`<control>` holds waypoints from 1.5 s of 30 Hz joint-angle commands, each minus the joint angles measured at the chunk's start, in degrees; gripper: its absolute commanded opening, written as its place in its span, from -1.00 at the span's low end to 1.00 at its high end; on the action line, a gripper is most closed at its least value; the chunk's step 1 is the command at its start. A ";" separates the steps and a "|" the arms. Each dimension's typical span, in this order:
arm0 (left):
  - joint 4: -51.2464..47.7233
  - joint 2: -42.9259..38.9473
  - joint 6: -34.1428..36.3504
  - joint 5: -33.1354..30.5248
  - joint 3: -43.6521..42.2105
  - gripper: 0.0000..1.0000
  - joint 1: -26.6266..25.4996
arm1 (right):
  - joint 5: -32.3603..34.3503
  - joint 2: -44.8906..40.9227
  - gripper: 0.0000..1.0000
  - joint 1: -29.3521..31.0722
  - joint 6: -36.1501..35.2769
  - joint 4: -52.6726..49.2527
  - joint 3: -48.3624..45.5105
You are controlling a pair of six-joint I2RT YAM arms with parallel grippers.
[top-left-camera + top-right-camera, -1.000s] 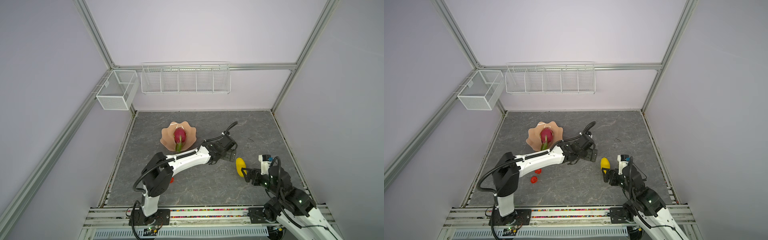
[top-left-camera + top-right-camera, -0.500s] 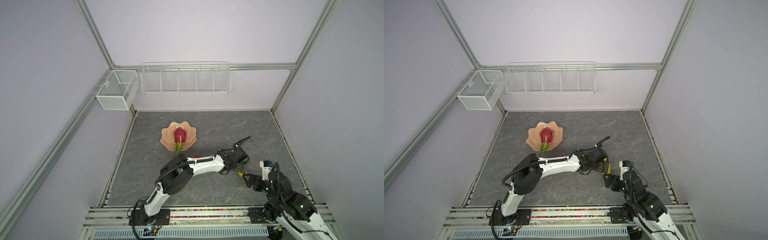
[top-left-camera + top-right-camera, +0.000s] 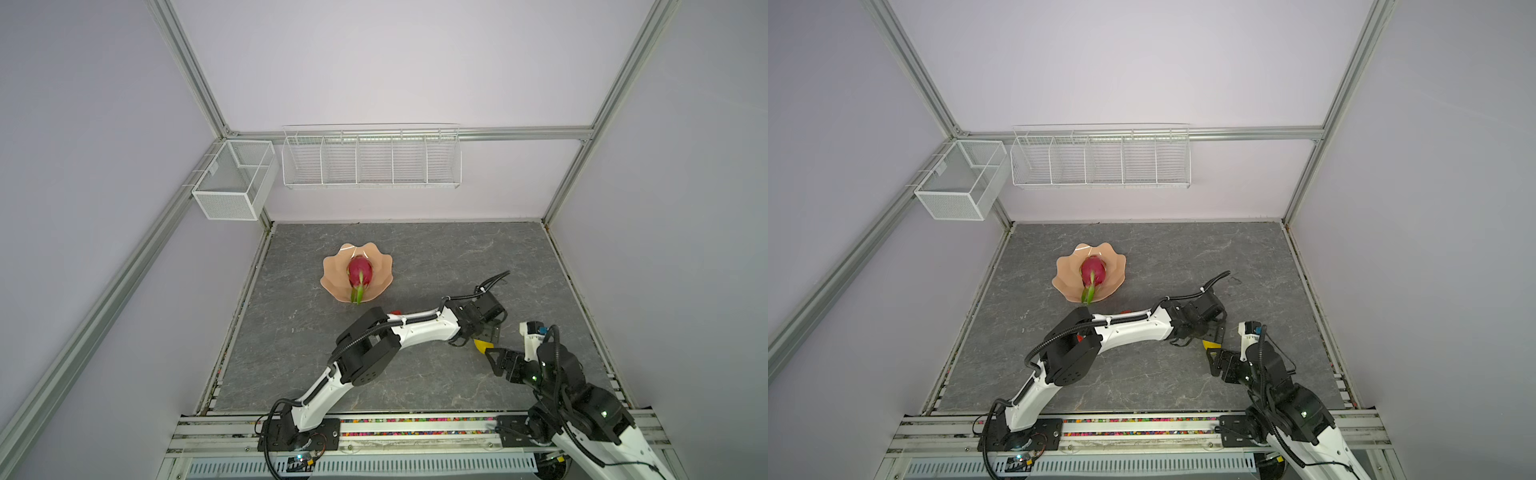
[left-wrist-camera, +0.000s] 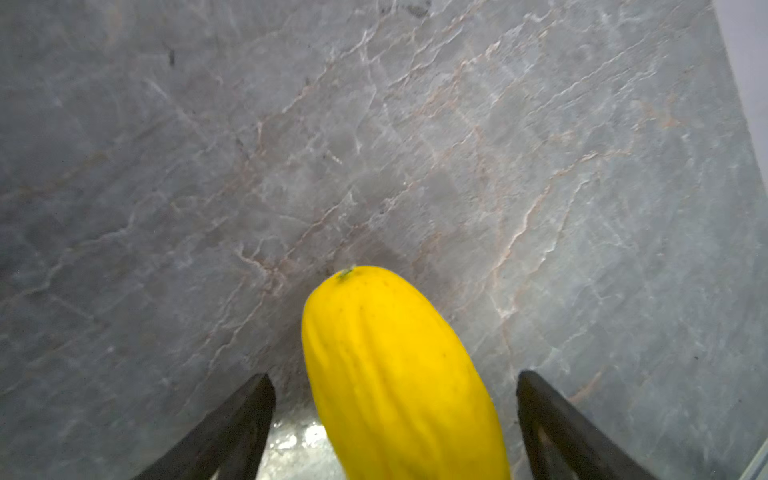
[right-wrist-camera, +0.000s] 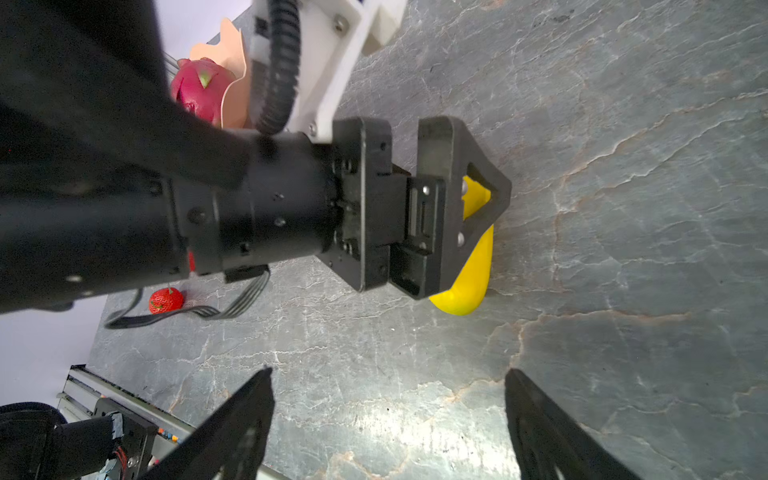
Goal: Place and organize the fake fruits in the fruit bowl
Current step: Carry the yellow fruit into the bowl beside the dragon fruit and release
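Toward the near right of the grey counter (image 3: 415, 257) is where the change lies. A second ago the left arm (image 3: 415, 330) was bent at mid-counter with its wrist close to the fruit bowl. It has since stretched out low to the right, and the left pincer (image 4: 394, 376) now sits over the yellow fruit (image 4: 403, 407). The left wrist view shows its jaws spread, one on each side of the fruit, with a strip of counter showing between each jaw and the yellow skin. It is open and astride the fruit, gripping nothing. The right pincer (image 5: 387, 370), close against the fruit a second ago, has drawn back slightly toward the near edge. Its jaws are wide apart and empty, pointing at the fruit from just beside it.

The fruit bowl (image 3: 334, 278) stands unmoved at the far left, well apart from both pincers. The dragon fruit (image 3: 360, 270) lies in it, green tip toward the near rim. The yellow fruit is on the counter, outside the bowl. One strawberry (image 5: 166, 300) shows in the right wrist view, on the counter below the left arm. In both top views the outstretched arm now covers nearly all the small red pieces.

I judge that the left arm is taking over the yellow fruit. Its jaws must close before any lift, and the strawberries remain to be placed.
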 commanded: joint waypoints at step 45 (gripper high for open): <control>-4.61 -34.60 19.24 -9.22 -32.11 -0.05 50.53 | -7.23 50.54 0.76 19.82 -9.09 38.10 17.99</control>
